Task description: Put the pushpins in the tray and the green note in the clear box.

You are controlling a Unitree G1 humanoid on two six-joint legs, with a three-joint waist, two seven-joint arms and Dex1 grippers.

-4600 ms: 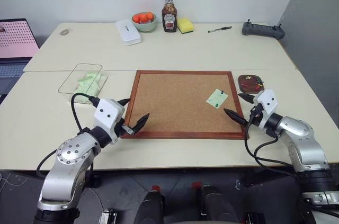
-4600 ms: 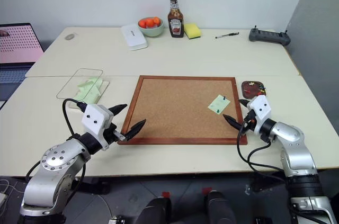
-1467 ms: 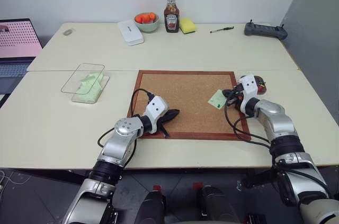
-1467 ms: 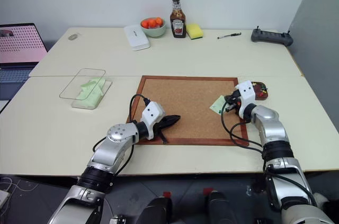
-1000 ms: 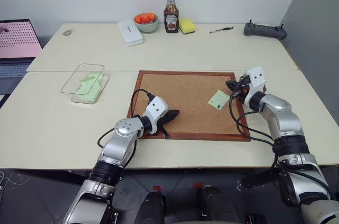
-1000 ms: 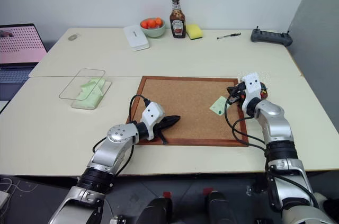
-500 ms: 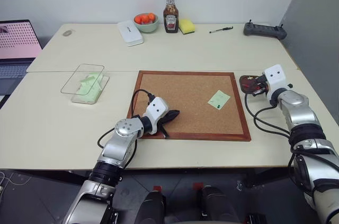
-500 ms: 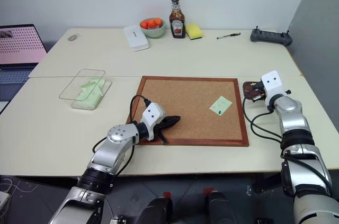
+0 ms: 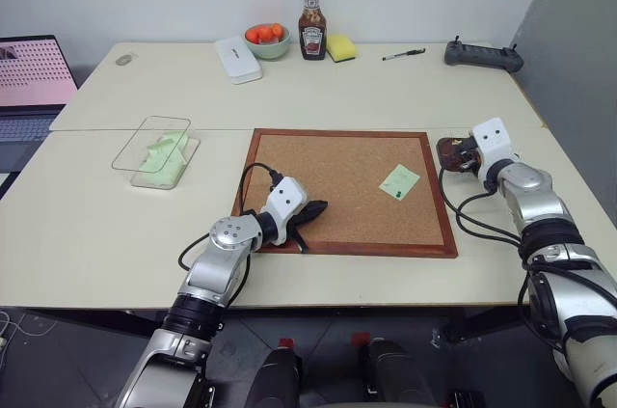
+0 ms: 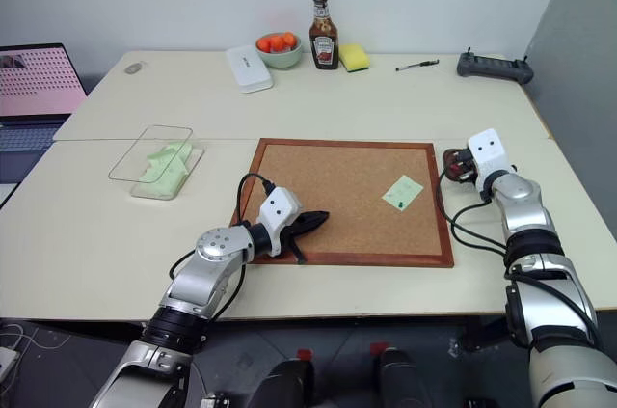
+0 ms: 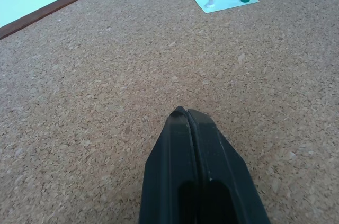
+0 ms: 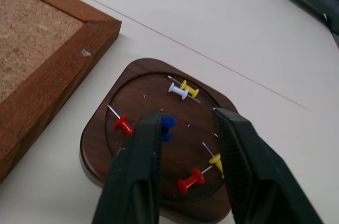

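Right gripper (image 12: 183, 128) – fingers parted over the tray (image 12: 100, 147); a blue pushpin (image 12: 167, 126) touches one finger, seemingly released, lying roughly crosswise. Left gripper (image 11: 186, 114) clenched, empty.

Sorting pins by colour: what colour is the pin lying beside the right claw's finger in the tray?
Blue pushpin, clearest in the right wrist view.

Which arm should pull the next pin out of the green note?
Right. The right gripper is open over the tray, beside the board edge nearest the green note; the left gripper is shut, across the cork board.
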